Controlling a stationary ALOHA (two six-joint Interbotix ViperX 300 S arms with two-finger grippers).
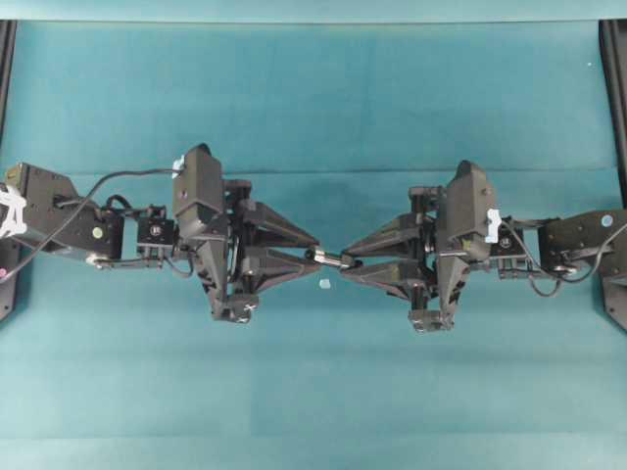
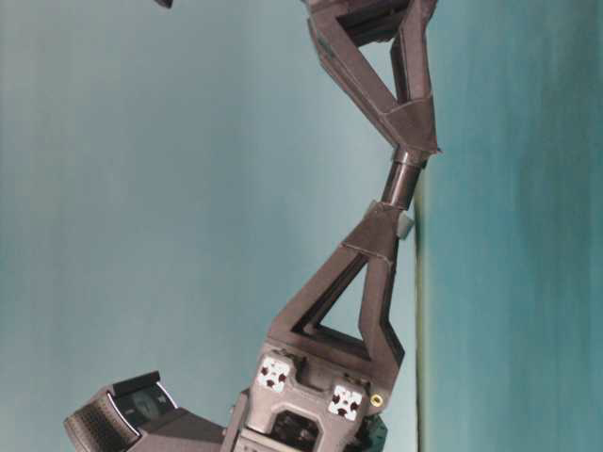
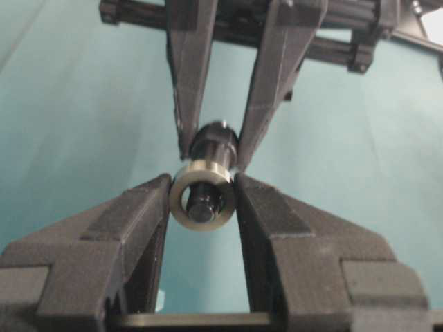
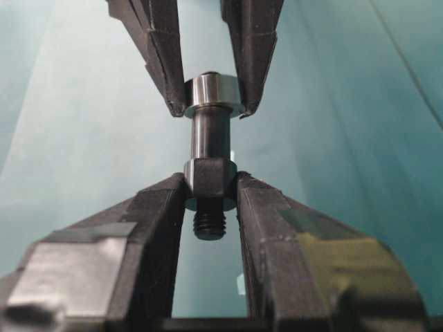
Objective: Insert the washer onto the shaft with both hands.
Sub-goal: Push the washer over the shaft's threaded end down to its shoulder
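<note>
Washer [image 3: 201, 200], a silvery ring, sits pinched between the left gripper's [image 3: 202, 181] fingertips, already around the narrow end of the shaft [image 4: 210, 162]. That dark stepped pin, threaded at its tail, is clamped at its thick collar by the right gripper [image 4: 211, 188]. Both claws meet tip to tip, level above the teal mat [image 1: 313, 108]; a whitish speck [image 1: 324, 285] lies just beside them.

Both grippers meet tip to tip mid-table, the left gripper [image 1: 315, 251] and right gripper [image 1: 343, 262] bridged by the shaft [image 1: 330, 258], blocking passage there. The teal mat [image 1: 313, 98] lies open, bar a whitish speck [image 1: 324, 285] just beside the tips.
</note>
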